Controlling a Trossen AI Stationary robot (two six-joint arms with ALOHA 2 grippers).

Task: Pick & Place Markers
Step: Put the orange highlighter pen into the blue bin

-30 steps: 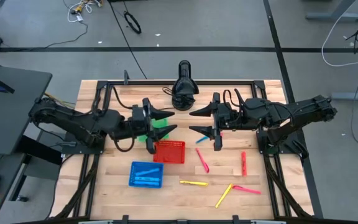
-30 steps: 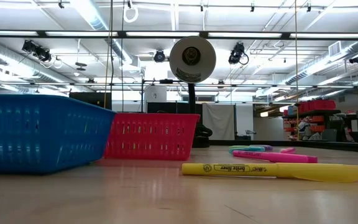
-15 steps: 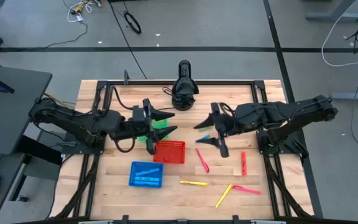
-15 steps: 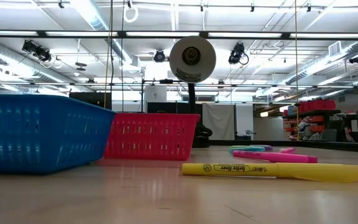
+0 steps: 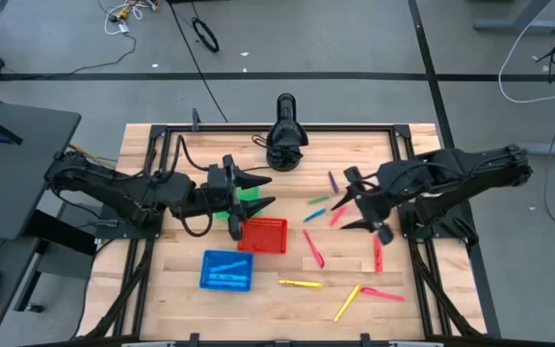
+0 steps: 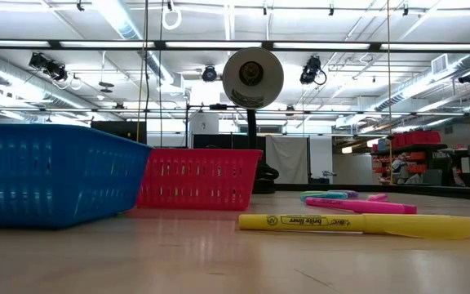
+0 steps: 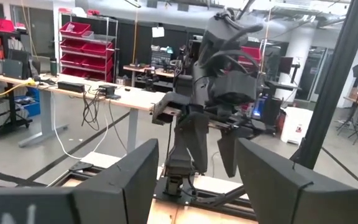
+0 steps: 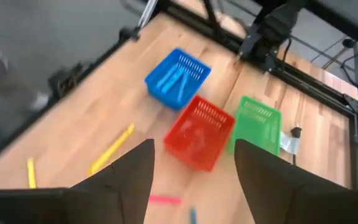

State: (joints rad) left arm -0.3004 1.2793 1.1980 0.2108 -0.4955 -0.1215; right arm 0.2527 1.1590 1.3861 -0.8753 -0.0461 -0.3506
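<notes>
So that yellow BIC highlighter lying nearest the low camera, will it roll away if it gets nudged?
Probably a little: the yellow highlighter lies flat on smooth wood, and its rounded barrel suggests rolling sideways. It looks rigid and light, so it should lift without bending. Its glossy plastic may slip in a loose grip.

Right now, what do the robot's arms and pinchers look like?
Both arms are black and chunky, built of jointed segments with black cables looping along them. The left gripper and the right gripper each end in two dark, pointed fingers, like a beak. No bright markings show on them.

The wooden table [image 5: 181, 289] carries green [image 5: 249, 196], red [image 5: 263, 234] and blue baskets [image 5: 226, 270] plus scattered markers [image 5: 313, 248].
</notes>
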